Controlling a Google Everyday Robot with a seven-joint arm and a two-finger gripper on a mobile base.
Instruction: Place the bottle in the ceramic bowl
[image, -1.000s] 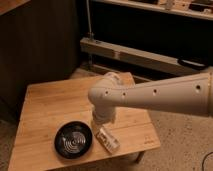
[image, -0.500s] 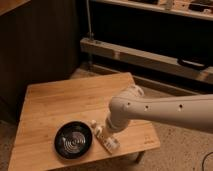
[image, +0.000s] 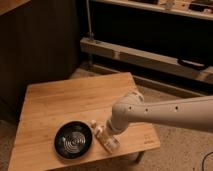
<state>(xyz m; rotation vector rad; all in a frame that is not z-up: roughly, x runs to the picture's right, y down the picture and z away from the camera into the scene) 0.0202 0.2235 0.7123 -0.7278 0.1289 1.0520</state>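
The ceramic bowl, black and glossy with light rings inside, sits near the front edge of the wooden table. The bottle, clear plastic with a white cap, lies on its side just right of the bowl, close to the front edge. My gripper comes in from the right on a white arm. It sits low over the bottle's upper half, on the side away from the bowl, and hides part of the bottle.
The table is small, with its front edge just beyond the bowl and bottle and its right corner near the arm. A dark cabinet stands behind on the left. A metal rack with a low beam stands at the back right.
The arm has swung right and down, bringing the gripper onto the bottle. The bowl and the bottle lie where they were.
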